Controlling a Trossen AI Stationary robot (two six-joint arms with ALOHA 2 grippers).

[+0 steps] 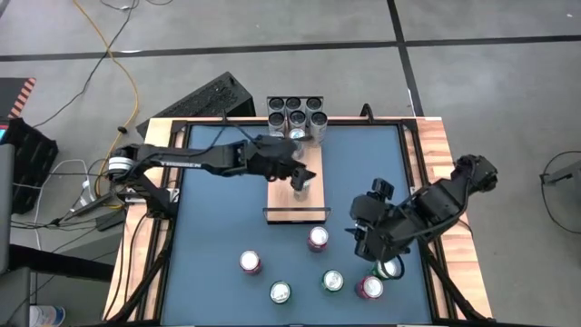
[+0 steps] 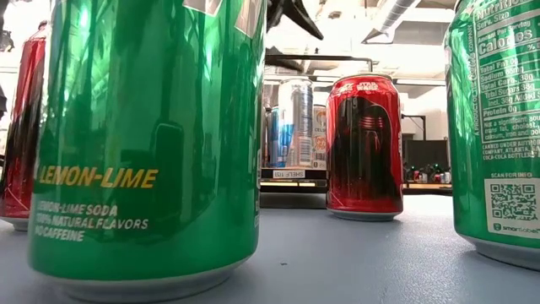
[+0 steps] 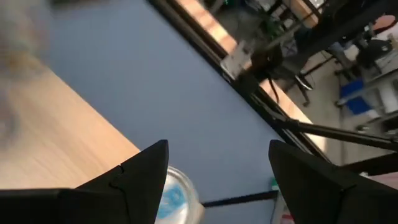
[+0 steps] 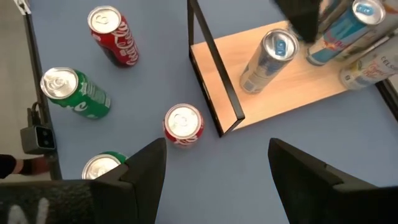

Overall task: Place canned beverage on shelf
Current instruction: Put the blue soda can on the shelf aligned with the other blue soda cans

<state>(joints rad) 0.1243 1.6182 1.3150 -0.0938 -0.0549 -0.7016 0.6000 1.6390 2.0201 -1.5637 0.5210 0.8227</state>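
Blue and bordered by pale wooden strips, the tabletop (image 1: 209,227) carries a long narrow pale wood shelf (image 1: 281,200) with thin black wire rails at its short ends, running from the far edge toward the middle. A slim silver-and-blue beverage can (image 1: 300,182) stands upright on the shelf, toward its near end; in the right wrist view the same can (image 4: 268,59) sits on the plank well inside the near wire rail (image 4: 211,62). A cluster of similar slim cans (image 1: 296,114) is packed together at the shelf's far end. The left gripper (image 1: 302,173) hangs over the shelf right at the slim can, and its own wrist view shows the two dark fingers (image 3: 140,171) spread apart with the can's silver top (image 3: 174,196) low between them, close beside one finger; whether that finger touches the can cannot be told, and the other clearly stands apart from it. The right gripper (image 1: 363,238) waits over the tabletop to the right of the shelf's near end, its fingers parted and holding nothing. Loose on the near half of the tabletop stand more cans: a red one (image 1: 318,239) just off the shelf's near end, another red one (image 1: 250,262) to the left, three green ones (image 1: 280,292) (image 1: 333,281), and a red one (image 1: 369,288) near the right gripper. From table height a green lemon-lime soda can (image 2: 148,143) fills the foreground.
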